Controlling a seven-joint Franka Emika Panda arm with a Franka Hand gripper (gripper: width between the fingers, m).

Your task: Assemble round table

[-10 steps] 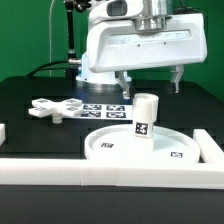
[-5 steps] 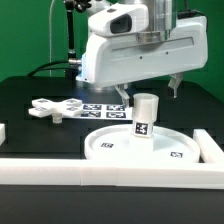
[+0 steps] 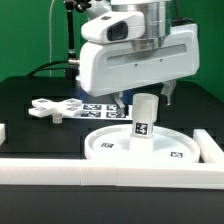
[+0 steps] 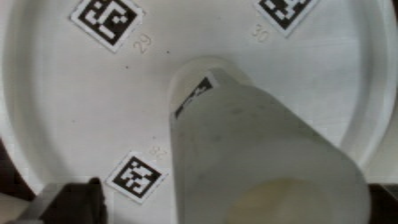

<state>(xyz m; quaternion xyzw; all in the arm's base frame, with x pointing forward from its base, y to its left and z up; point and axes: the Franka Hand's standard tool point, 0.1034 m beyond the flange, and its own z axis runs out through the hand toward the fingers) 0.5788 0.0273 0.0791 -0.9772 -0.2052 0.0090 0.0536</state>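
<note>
The large rimmed round disc (image 3: 140, 148) lies on the black table near the front. The short thick cylinder leg (image 3: 144, 120) stands upright on its middle, tag facing the camera. My gripper (image 3: 144, 97) is open, its fingers spread either side of the leg's top, not touching it. In the wrist view the leg (image 4: 258, 150) fills the middle, with the disc (image 4: 71, 110) and its tags beneath. Two dark fingertips show at the edges. The flat cross-shaped piece (image 3: 53, 108) lies on the table at the exterior view's left.
The marker board (image 3: 98, 108) lies behind the disc, partly hidden by my gripper. White border rails run along the front (image 3: 110, 172) and at the exterior view's right (image 3: 208, 146). A rail end (image 3: 3, 131) shows at the left edge.
My gripper has come down and shifted toward the exterior view's left, so its fingers now reach the level of the leg's top. The parts have not moved.
</note>
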